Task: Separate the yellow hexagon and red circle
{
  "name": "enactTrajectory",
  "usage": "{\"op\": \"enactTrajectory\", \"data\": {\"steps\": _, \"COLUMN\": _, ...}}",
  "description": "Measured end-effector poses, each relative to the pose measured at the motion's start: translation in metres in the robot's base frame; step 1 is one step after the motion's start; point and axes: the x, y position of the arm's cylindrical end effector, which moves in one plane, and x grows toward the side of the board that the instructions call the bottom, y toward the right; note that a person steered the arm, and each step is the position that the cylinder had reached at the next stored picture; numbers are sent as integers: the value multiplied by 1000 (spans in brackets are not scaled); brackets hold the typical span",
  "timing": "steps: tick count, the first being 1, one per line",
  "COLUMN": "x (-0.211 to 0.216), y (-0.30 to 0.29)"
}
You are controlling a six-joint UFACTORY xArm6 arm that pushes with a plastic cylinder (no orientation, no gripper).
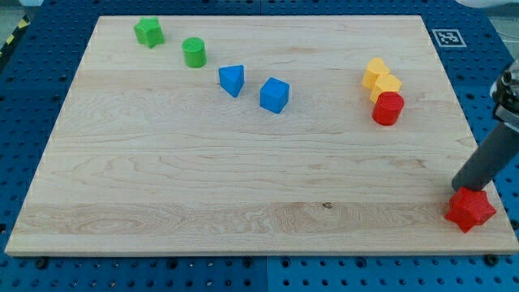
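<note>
Yellow hexagon (386, 85) lying near the view's right side of the wooden board (203, 178), in the upper half, touching the red circle (388, 108) just below it toward the view's bottom. Pressed against the hexagon's upper left, a second yellow block (375, 72), shape hard to make out, so 3 blocks packed in 1 short slanted chain. No gap visible between hexagon and circle. Well apart from that cluster, at the board's lower right corner, a red star-like block (469, 209) sitting at the very edge. Right above it, my tip (460, 189), the lower end of the dark rod slanting down from the view's right edge, touching or almost touching the star's top; exact contact not clear. No pincer on this arm, only the rod, so nothing to report as apart or together. Farther toward the view's left, near the middle top, a blue cube (274, 95) and beside it a blue block (232, 79) of unclear, wedge-like shape, slightly apart from each other. Toward the upper left corner, a green cylinder (194, 53) and a green star-shaped block (149, 32), near each other but not touching. Around the board, a blue perforated table (486, 65).
</note>
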Motion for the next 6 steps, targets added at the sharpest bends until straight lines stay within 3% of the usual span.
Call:
{"op": "enactTrajectory", "data": {"steps": 3, "x": -126, "y": 48}}
{"op": "enactTrajectory", "data": {"steps": 5, "x": -139, "y": -43}}
{"op": "enactTrajectory", "data": {"steps": 6, "x": -122, "y": -63}}
